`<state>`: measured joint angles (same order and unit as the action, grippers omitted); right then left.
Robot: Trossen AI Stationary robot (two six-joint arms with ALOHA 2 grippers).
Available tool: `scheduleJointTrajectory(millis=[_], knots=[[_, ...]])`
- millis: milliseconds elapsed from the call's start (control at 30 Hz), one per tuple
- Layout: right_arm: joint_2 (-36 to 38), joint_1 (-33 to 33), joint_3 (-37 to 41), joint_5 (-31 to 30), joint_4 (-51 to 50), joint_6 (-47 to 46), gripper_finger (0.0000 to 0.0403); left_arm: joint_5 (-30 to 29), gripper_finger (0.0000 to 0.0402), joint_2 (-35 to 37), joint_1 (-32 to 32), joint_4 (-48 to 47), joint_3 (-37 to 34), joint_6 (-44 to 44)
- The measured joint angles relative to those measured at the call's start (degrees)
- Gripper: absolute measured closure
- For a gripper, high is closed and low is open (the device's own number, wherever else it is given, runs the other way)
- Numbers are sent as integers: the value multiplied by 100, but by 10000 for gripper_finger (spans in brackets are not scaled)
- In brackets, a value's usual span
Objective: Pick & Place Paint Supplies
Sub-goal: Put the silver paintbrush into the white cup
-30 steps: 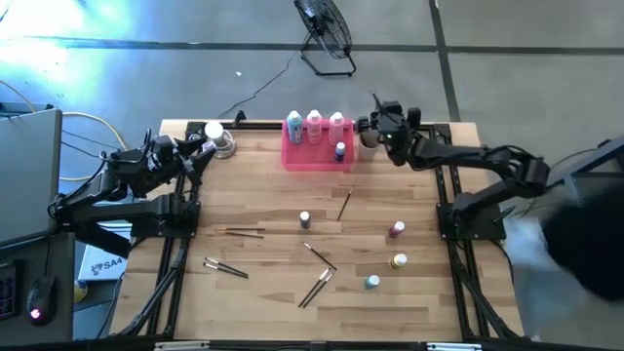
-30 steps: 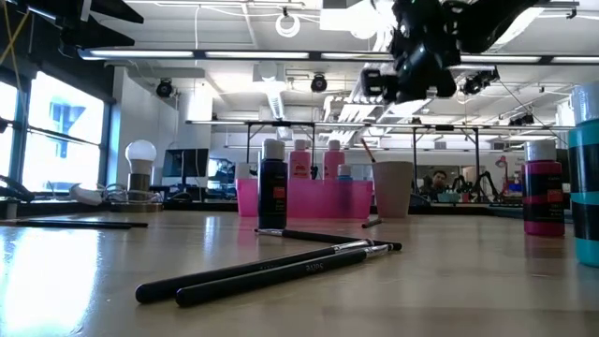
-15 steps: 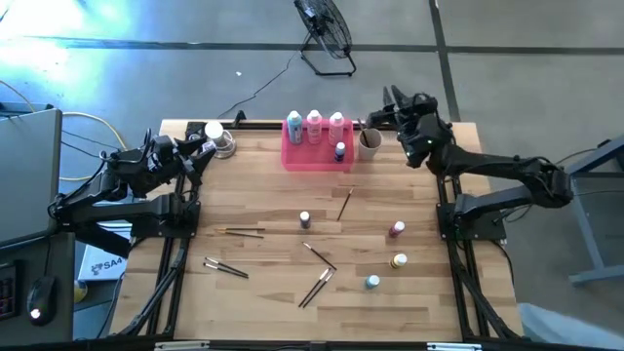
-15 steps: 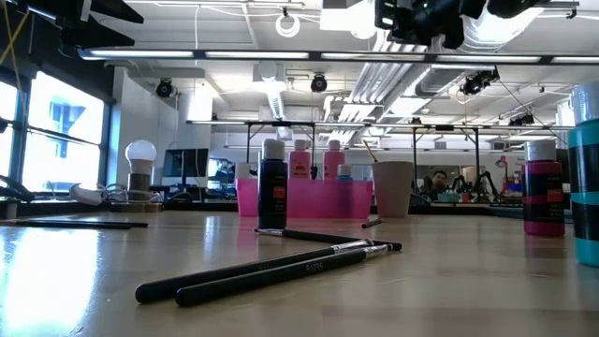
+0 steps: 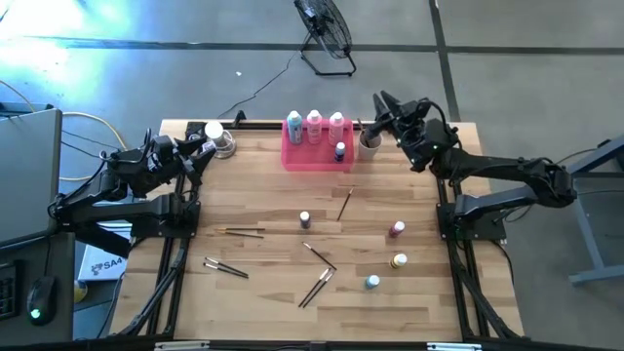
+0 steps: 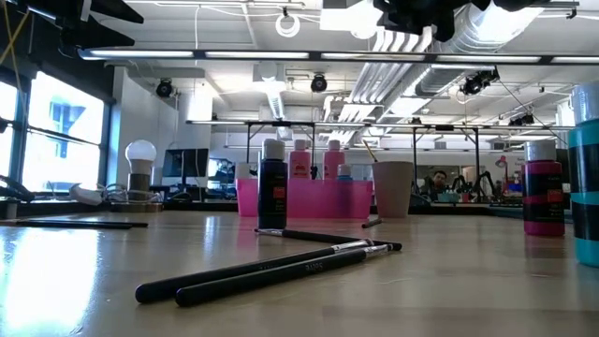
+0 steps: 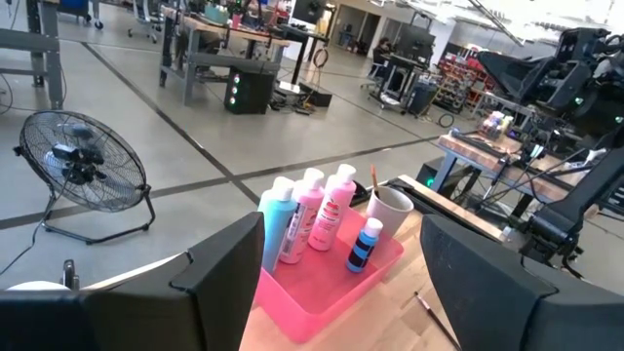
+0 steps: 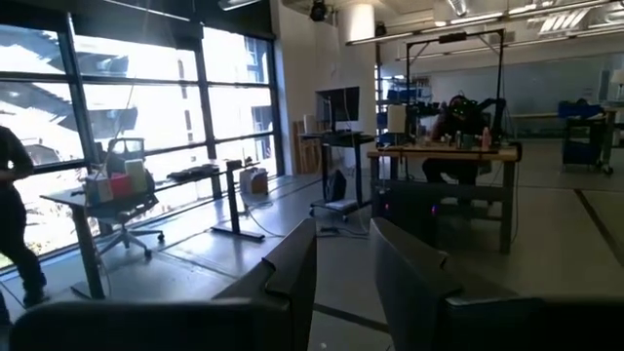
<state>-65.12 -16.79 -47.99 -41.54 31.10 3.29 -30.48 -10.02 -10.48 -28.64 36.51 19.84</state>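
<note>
Right gripper [image 5: 382, 101]: raised above pale beige cup [image 5: 370, 143], fingers slightly apart, empty | Left gripper [image 5: 207, 148]: open wide, far-left table corner (idle) | Three tall white-capped bottles [image 5: 314, 124]: in bright pink rectangular tray [image 5: 317, 161] | Thin brown paintbrushes [image 5: 317, 286]: on wooden table [image 5: 273, 205]

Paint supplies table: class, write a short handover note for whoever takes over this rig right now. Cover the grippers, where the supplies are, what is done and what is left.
Left gripper: open, empty, waiting at the table's back left corner.
Right gripper: open, empty, raised above the cup.
Done: three tall bottles and a tiny blue bottle stand in the pink tray; one brush stands in the cup.
Left: four tiny bottles loose on the table, dark, dark red, yellow, teal, plus several loose brushes across the middle and front.
</note>
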Motion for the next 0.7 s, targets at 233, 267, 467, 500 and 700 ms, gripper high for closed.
scheduleJointTrajectory(millis=[233, 267, 467, 500, 700], knots=[[0, 165, 2, 0, 52, 1, 311, 0, 130, 0, 0, 0, 0, 0], [0, 185, 2, 0, 54, 2, 312, 0, 130, 0, 0, 0, 0, 0], [0, 218, 4, 0, 84, 2, 312, 0, 130, 0, -1, 0, 0, 0], [0, 218, 4, 0, 84, 2, 312, 0, 130, 0, 0, 0, 0, 0], [0, 218, 4, -2, 84, 354, 312, 0, 130, 0, 0, 2, 0, 0]])
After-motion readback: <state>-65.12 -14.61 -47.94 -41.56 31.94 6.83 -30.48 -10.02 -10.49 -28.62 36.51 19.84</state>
